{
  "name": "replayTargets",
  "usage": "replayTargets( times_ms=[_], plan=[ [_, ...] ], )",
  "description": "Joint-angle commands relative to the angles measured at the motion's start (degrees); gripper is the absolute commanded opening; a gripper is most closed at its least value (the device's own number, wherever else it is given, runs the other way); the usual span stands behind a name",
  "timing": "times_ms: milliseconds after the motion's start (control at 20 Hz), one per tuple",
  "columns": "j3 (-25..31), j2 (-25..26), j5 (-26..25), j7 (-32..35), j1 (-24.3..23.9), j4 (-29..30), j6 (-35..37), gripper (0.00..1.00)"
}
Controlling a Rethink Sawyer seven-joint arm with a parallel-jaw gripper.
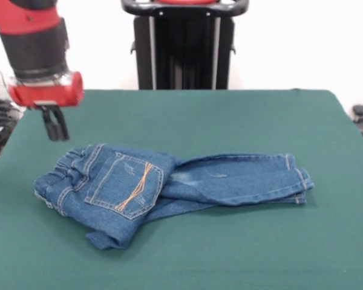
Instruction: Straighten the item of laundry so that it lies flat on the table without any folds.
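**So, gripper hangs just behind the waistband end**

Basically the small blue denim jeans with orange-stitched pocket (169, 184) lie crumpled left of centre on the dark green felt table (230, 115), long axis running left to right, waistband at picture-left, both legs stacked toward the right. The black gripper on the red arm (55, 125) hovers above the cloth, just beyond the waistband corner; it's closed. Plenty of bare felt right and front for pulling the folded part out.

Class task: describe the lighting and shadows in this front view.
Front view: even, soft light; the jeans cast only a faint shadow on the green table; the wall behind looks washed-out white; the gripper is dark and slightly blurred.
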Motion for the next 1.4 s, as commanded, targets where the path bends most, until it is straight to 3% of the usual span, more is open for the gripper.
replayTargets(
  times_ms=[50,850,900,1400],
  plan=[
    [5.2,-2.4,-1.1,-15.3,-1.7,2.8,9.7,0.00],
    [7.7,2.5,-4.6,-13.6,-2.7,3.0,3.4,0.00],
    [7.7,2.5,-4.7,-12.4,-2.6,3.1,3.5,1.00],
    [8.3,4.4,-5.2,-7.6,-1.7,2.5,0.0,1.00]
  ],
)
